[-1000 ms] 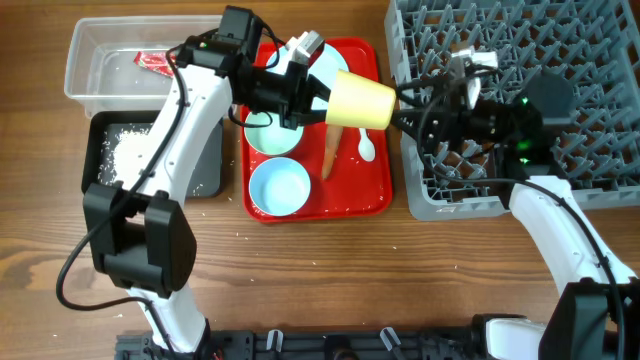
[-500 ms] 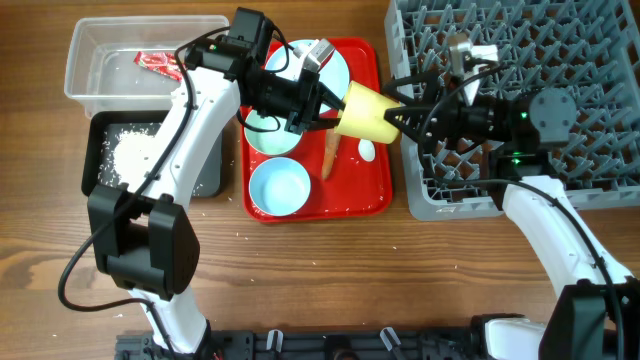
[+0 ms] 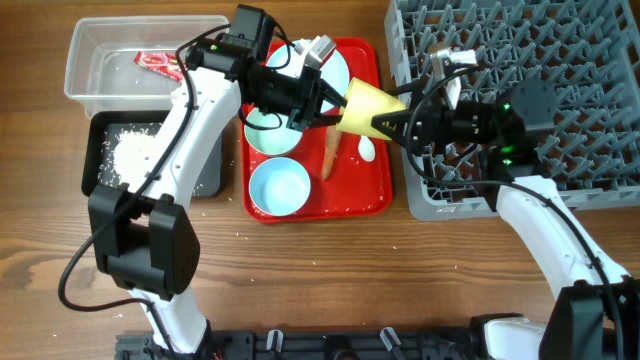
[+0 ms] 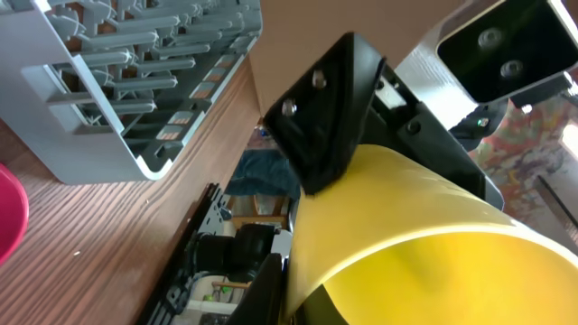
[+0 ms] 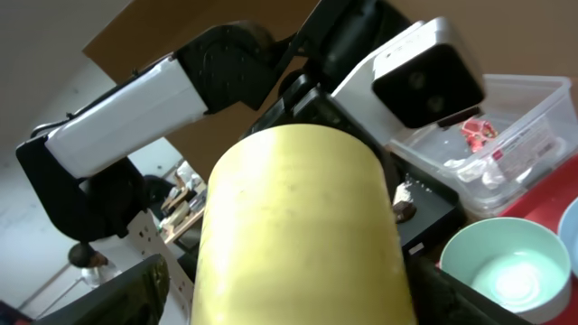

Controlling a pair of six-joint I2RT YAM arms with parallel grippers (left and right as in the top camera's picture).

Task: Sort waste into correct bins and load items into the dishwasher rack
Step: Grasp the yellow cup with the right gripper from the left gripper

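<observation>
The small yellow cup (image 3: pixel 368 109) hangs tilted in the air over the right edge of the red serving tray, between both arms. My left gripper (image 3: pixel 328 100) is shut on its rim; the left wrist view shows the cup (image 4: pixel 433 235) filling the lower right of the frame with one black finger at its edge. My right gripper (image 3: pixel 403 124) reaches from the grey dishwasher rack (image 3: pixel 560 90) side. Its fingers are open and straddle the cup's base (image 5: pixel 298 226), with a gap showing on one side. On the tray lie two pale blue bowls (image 3: pixel 279 186), the plate (image 3: pixel 338 62), the carrot (image 3: pixel 328 155) and the white spoon (image 3: pixel 366 150).
The clear tub (image 3: pixel 90 60) at back left holds the red sauce packet (image 3: pixel 155 62). The black tray (image 3: pixel 205 172) in front of it holds white rice (image 3: pixel 125 155). The red serving tray (image 3: pixel 372 195) lies between the bins and the rack.
My right gripper has moved left and its fingers now sit around the cup's base. The left gripper has tipped the cup further over and shifted it slightly right.
</observation>
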